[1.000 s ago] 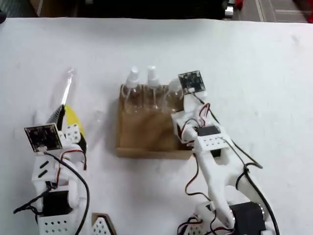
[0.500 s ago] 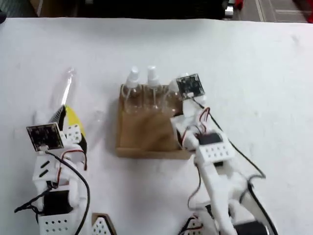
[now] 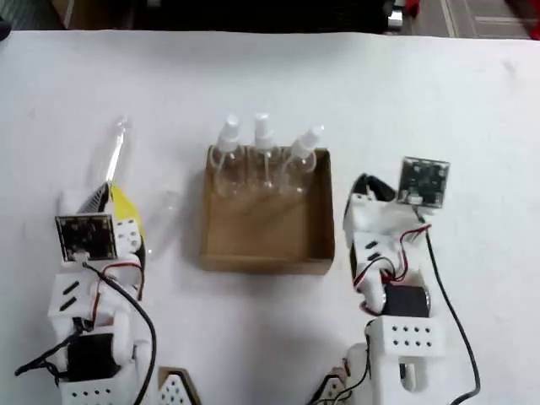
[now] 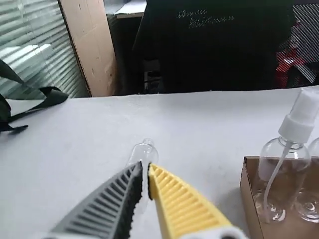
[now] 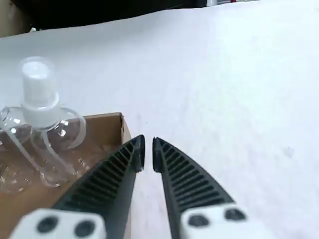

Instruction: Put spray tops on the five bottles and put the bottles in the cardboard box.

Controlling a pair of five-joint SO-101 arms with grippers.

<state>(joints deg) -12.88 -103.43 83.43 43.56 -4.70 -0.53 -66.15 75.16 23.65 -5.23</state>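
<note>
The cardboard box [image 3: 263, 253] sits mid-table with three clear bottles standing along its far wall, each with a white spray top [image 3: 228, 135] [image 3: 263, 131] [image 3: 305, 139]. One clear bottle without a top [image 3: 114, 150] lies on the table left of the box. My left gripper [image 3: 110, 190], with grey and yellow fingers, is shut over that bottle's near end; the left gripper [image 4: 144, 169] points along the bottle. My right gripper [image 3: 364, 187] rests right of the box, slightly open and holding nothing. The right gripper [image 5: 148, 144] points past the box corner [image 5: 117, 119], near a topped bottle [image 5: 37, 99].
A small faint clear item [image 3: 169, 202] lies between the left gripper and the box. A brown piece [image 3: 177, 384] shows at the near edge. Open white table stretches beyond and right of the box. A box wall [image 4: 251, 199] and topped bottle [image 4: 291, 159] appear in the left wrist view.
The right arm has pulled back from the box's far right corner to the table right of the box, leaving the third bottle standing there. The left arm drew back slightly.
</note>
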